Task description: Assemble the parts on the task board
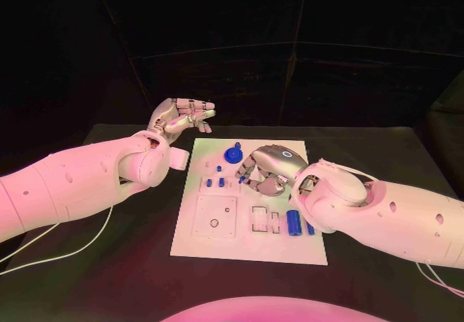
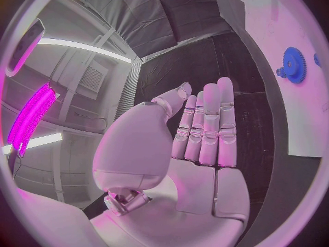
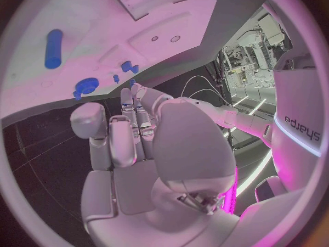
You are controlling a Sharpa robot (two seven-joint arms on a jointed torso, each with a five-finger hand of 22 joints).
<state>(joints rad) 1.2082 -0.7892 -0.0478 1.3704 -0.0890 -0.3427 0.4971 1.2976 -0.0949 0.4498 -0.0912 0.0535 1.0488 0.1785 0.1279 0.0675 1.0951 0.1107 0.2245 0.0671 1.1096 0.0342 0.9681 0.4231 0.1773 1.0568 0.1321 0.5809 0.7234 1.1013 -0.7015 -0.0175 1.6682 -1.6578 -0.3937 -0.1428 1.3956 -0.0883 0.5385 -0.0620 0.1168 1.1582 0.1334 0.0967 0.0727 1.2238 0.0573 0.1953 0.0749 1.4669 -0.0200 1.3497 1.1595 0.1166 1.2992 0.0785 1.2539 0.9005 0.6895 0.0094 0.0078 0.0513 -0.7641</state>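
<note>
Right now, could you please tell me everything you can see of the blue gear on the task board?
The blue gear is a small toothed disc, seemingly plastic, with a raised knob or hub near it toward the far edge. It sits near the far end of the white task board, apparently lying flat. The right hand hovers just beside it; contact cannot be told. The left wrist view also shows its teeth.

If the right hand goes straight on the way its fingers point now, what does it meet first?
Probably the small blue parts on the task board. The right hand hovers above the board, fingers pointing towards them; the blue gear lies slightly aside. Height is unclear.
</note>
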